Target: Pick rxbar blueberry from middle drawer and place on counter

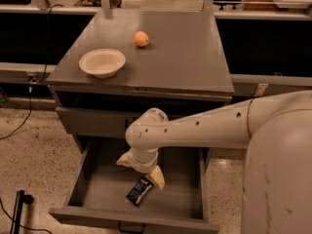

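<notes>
The rxbar blueberry [139, 190], a dark navy wrapper with pale lettering, lies flat on the floor of the open middle drawer [97, 189], near its front centre. My gripper [140, 170] hangs inside the drawer just above and behind the bar, on the end of the white arm [204, 128]. Its cream fingers [157, 178] are spread apart and hold nothing. The right finger is close to the bar's upper end. The counter [185, 57] is the grey cabinet top above.
A cream bowl [102, 62] sits on the counter's front left and a round orange fruit [141, 38] further back. A shallower closed drawer front [90, 121] is above the open drawer. A black cable runs along the floor at left.
</notes>
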You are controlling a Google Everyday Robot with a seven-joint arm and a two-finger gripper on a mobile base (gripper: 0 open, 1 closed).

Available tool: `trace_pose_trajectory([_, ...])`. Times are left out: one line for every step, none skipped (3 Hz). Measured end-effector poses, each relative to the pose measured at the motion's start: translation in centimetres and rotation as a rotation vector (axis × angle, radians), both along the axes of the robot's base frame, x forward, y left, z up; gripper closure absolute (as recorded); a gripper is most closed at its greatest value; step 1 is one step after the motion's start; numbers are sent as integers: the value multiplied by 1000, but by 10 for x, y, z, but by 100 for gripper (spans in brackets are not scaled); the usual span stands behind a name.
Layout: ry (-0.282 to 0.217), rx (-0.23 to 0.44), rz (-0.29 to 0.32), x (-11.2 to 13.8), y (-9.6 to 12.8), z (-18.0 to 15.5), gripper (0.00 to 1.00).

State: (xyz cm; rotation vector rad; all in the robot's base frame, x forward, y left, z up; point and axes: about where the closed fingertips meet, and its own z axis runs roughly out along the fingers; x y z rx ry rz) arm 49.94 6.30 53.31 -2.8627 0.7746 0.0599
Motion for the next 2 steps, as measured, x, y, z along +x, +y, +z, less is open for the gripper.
trace_pose_trajectory([-76, -12, 22, -4, -11, -18, 0])
trace_pose_trajectory([-89, -15, 31, -3, -12, -21, 0])
